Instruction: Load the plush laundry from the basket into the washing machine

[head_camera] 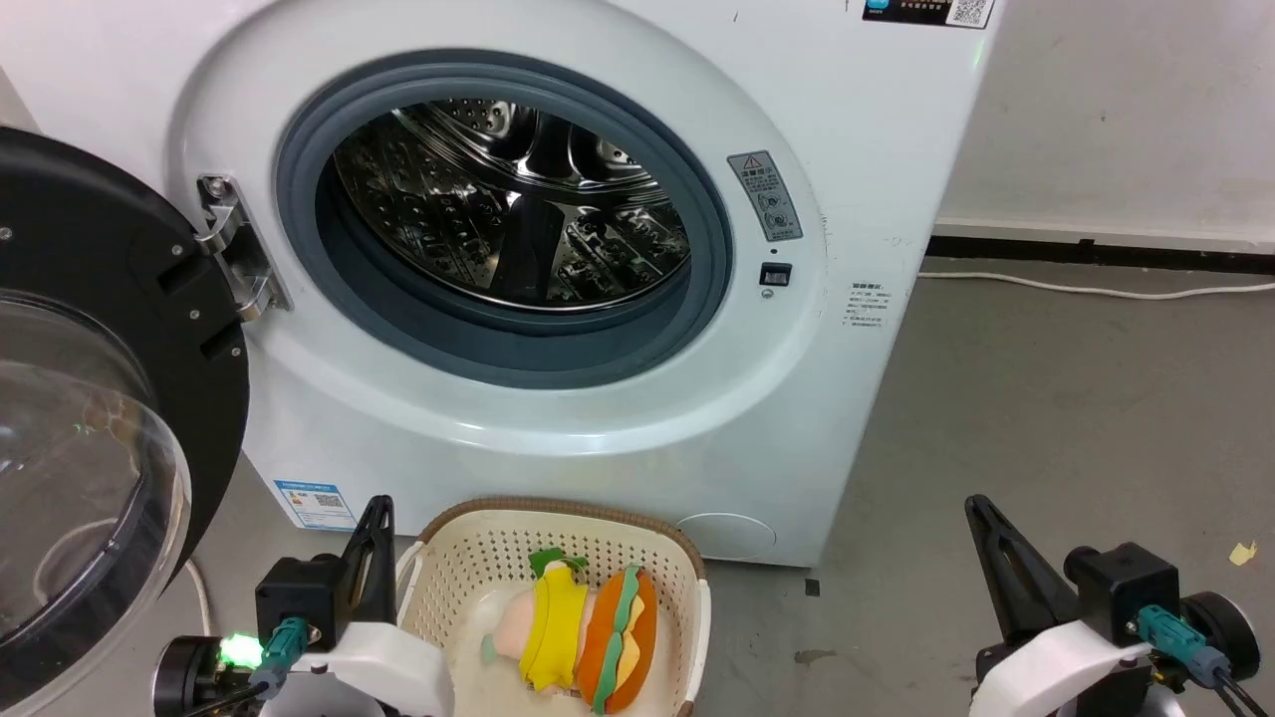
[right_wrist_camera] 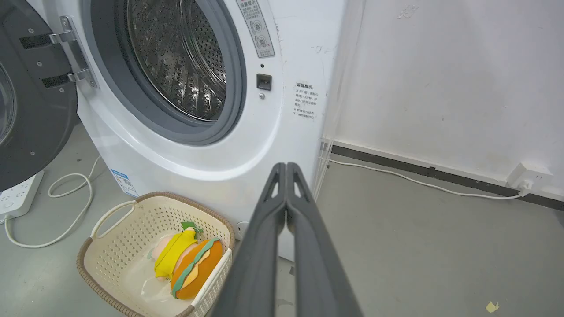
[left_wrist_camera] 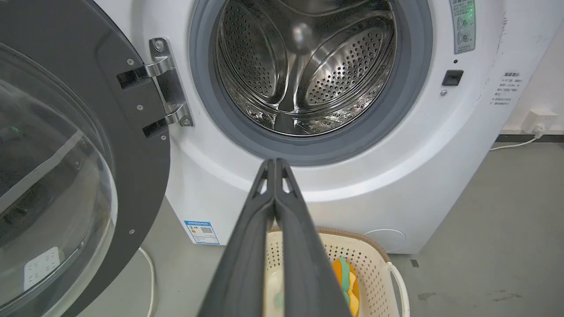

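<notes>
The cream basket [head_camera: 468, 568] sits on the floor before the white washing machine [head_camera: 857, 169], whose door [head_camera: 110, 299] hangs open at the left, baring the steel drum [head_camera: 518, 199]. Inside the basket lie the peach-pink figure in yellow [head_camera: 548, 622] and the orange burger [head_camera: 623, 637], side by side. My left gripper [head_camera: 379, 510] is shut and empty, just left of the basket. My right gripper [head_camera: 976, 506] is shut and empty, well to the basket's right. In the right wrist view the basket [right_wrist_camera: 110, 246] holds the figure [right_wrist_camera: 174, 251] and the burger [right_wrist_camera: 196, 268].
A white cable [head_camera: 1096, 289] runs along the grey floor by the wall at the right. A power strip [right_wrist_camera: 17, 198] and looped cord [right_wrist_camera: 66, 211] lie under the open door. A wall socket [right_wrist_camera: 528, 176] sits at the far right.
</notes>
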You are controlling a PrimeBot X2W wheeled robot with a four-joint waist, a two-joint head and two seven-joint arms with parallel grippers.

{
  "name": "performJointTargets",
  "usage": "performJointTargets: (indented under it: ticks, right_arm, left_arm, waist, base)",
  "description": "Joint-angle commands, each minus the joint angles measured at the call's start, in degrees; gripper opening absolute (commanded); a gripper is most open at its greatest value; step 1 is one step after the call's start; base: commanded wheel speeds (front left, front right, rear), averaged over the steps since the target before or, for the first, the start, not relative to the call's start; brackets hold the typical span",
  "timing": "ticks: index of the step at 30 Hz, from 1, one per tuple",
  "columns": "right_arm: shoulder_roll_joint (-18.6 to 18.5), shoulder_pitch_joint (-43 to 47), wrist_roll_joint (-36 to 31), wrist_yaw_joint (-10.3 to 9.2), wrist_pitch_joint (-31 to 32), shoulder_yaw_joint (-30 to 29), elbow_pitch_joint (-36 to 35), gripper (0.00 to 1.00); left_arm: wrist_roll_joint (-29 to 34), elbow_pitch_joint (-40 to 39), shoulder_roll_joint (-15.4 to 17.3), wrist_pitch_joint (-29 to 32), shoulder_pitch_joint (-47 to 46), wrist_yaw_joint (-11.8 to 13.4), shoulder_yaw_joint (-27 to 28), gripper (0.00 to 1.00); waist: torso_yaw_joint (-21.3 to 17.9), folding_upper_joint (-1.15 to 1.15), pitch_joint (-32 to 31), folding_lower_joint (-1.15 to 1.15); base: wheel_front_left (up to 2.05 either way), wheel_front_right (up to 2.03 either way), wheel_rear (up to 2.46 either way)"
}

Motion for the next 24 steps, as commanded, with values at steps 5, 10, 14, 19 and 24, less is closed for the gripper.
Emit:
performJointTargets:
  ticks: [5, 10, 14, 19, 24]
  right_arm:
    - [-0.1, -0.7, -0.4, -0.05, 0.0, -0.1, 0.1, 0.0]
    - [-0.1, -0.7, -0.4, -0.05, 0.0, -0.1, 0.1, 0.0]
    - [-0.1, -0.7, -0.4, -0.05, 0.0, -0.1, 0.1, 0.0]
    - [0.0, 0.0, 0.0, 0.0, 0.0, 0.0, 0.0, 1.0]
    - [0.0, 0.0, 0.2, 0.0, -0.1, 0.1, 0.0, 1.0]
  left_arm:
    - [0.2, -0.2, 0.0, 0.0, -0.3, -0.3, 0.0, 0.0]
    - [0.2, -0.2, 0.0, 0.0, -0.3, -0.3, 0.0, 0.0]
    - [0.2, -0.2, 0.0, 0.0, -0.3, -0.3, 0.0, 0.0]
    - [0.0, 0.0, 0.0, 0.0, 0.0, 0.0, 0.0, 1.0]
    - [-0.1, 0.0, 0.0, -0.1, 0.0, 0.1, -0.1, 1.0]
  waist:
    - [0.0, 0.0, 0.0, 0.0]
    - [0.0, 0.0, 0.0, 0.0]
    - [0.0, 0.0, 0.0, 0.0]
    - [0.0, 0.0, 0.0, 0.0]
    - [0.0, 0.0, 0.0, 0.0]
  base:
    - [0.0, 0.0, 0.0]
    - [0.0, 0.0, 0.0]
    - [0.0, 0.0, 0.0]
    - [0.0, 0.0, 0.0]
    - [0.0, 0.0, 0.0]
